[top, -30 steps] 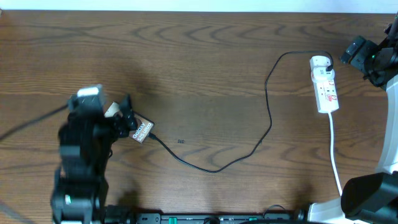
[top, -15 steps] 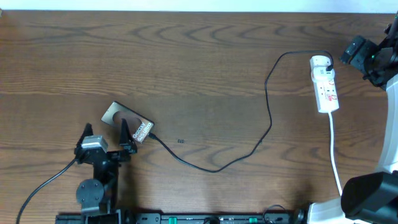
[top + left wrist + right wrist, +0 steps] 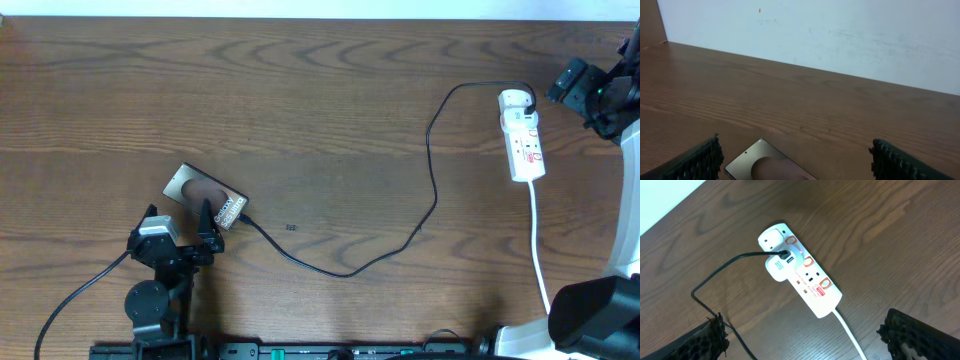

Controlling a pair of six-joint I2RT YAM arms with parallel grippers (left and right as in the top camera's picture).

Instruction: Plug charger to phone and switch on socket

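The phone (image 3: 204,196) lies flat at the front left, brownish-grey with white text, and its far end shows in the left wrist view (image 3: 764,161). The black charger cable (image 3: 432,190) runs from the white socket strip (image 3: 522,137) in a long loop to the phone's right end (image 3: 243,220), where its tip meets the phone's edge. My left gripper (image 3: 180,224) is open and empty, just in front of the phone, its fingers (image 3: 695,162) wide apart. My right gripper (image 3: 572,82) is open and empty, to the right of the socket (image 3: 802,275). The cable enters the socket's block (image 3: 782,256).
The socket's white lead (image 3: 537,245) runs toward the front right edge and shows in the right wrist view (image 3: 850,332). A small dark speck (image 3: 291,227) lies on the wood near the cable. A pale wall (image 3: 840,35) stands behind the table's far edge.
My left arm has drawn back from over the phone toward the front edge, uncovering it, and now sits low just in front of it. The right arm, socket and cable have not moved.
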